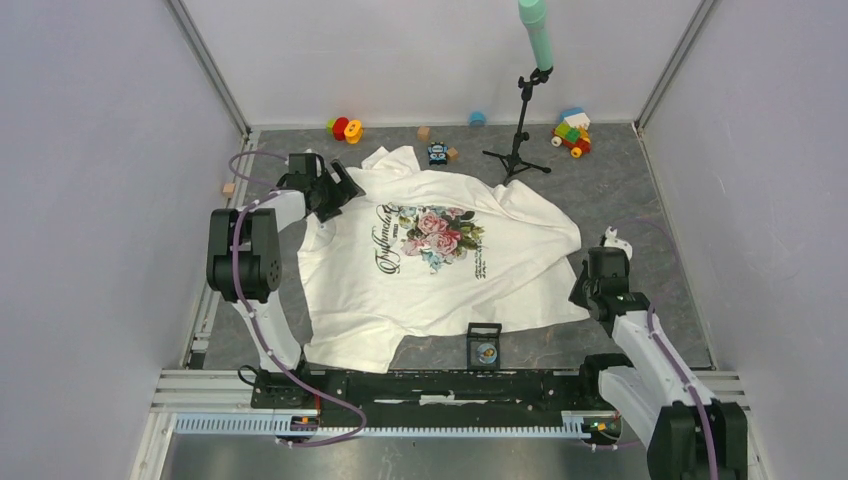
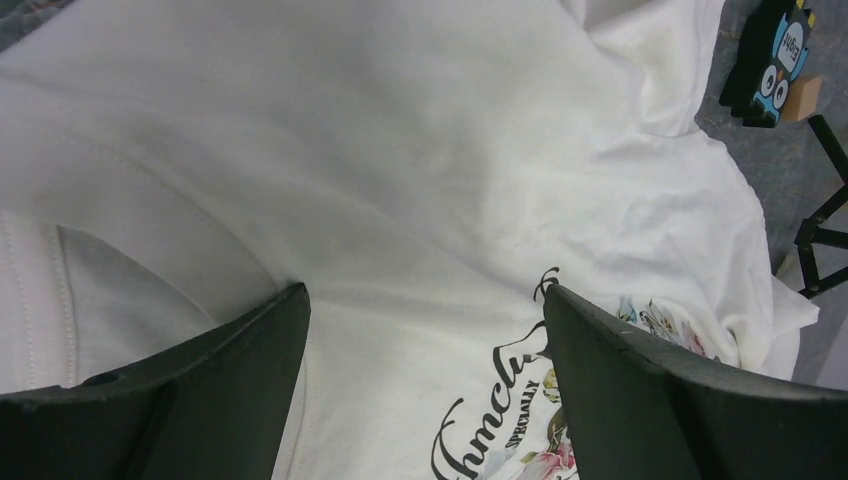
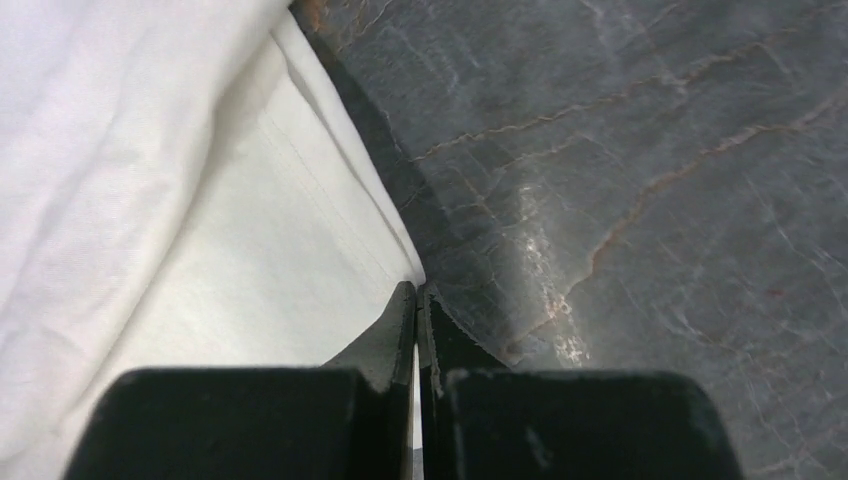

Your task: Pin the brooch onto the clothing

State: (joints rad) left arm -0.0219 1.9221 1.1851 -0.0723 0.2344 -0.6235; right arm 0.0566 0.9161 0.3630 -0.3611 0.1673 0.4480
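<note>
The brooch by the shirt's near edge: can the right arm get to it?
Probably yes: the brooch sits in its holder on the table, nothing between it and the right gripper, which is shut at the shirt's edge and must open first.

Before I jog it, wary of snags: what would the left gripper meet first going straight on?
The shirt: the open left gripper points at its plain white cloth, though depth is unclear.
</note>
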